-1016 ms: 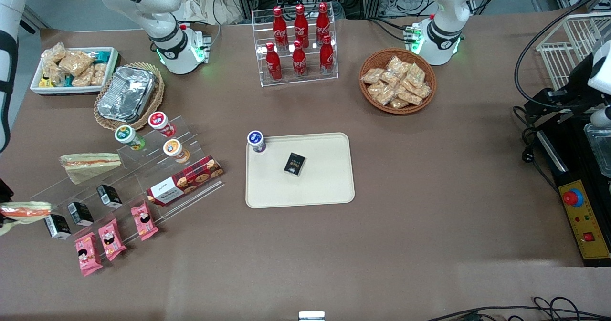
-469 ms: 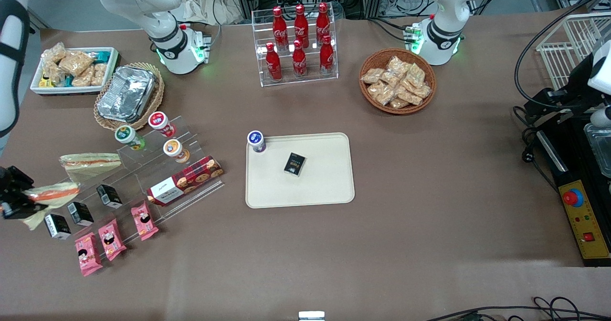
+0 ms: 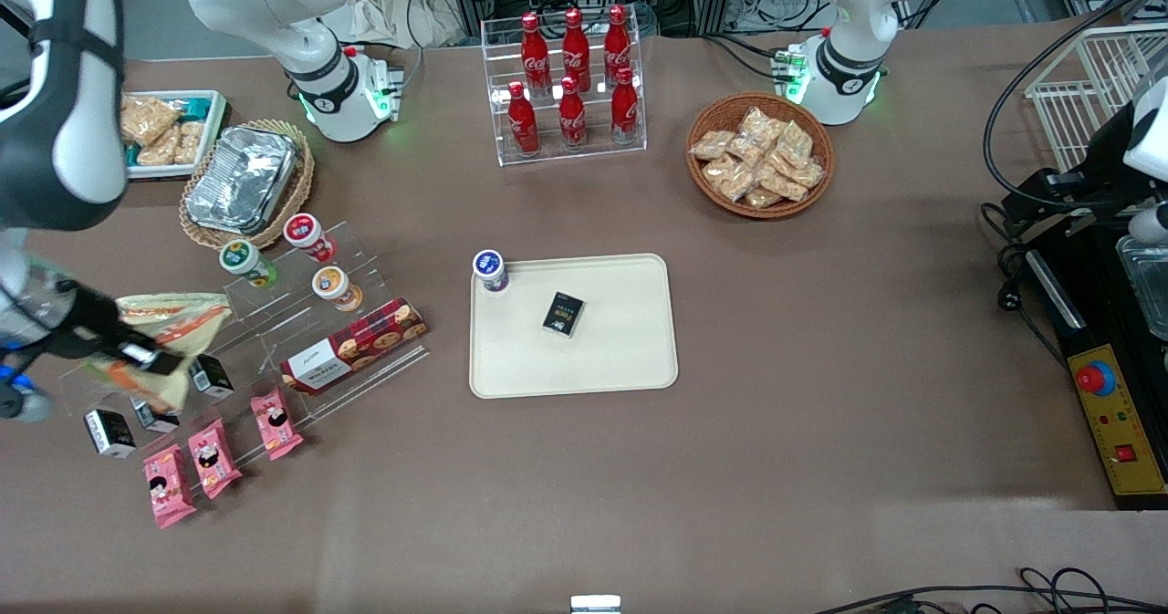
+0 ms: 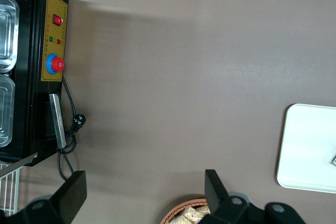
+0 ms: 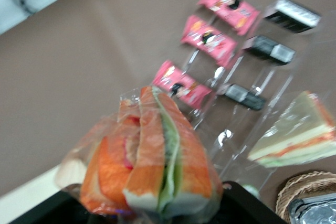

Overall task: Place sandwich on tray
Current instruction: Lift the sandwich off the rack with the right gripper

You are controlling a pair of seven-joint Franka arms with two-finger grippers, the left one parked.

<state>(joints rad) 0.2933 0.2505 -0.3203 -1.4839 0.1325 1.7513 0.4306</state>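
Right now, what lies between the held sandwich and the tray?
In the front view, the tool holds the sandwich; the clear tiered rack with the red biscuit box lies before the tray.

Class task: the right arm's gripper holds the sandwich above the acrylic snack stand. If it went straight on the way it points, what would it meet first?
Probably the acrylic stand with its small black boxes: the gripper, shut on the sandwich, points down at them, though depth is unclear.
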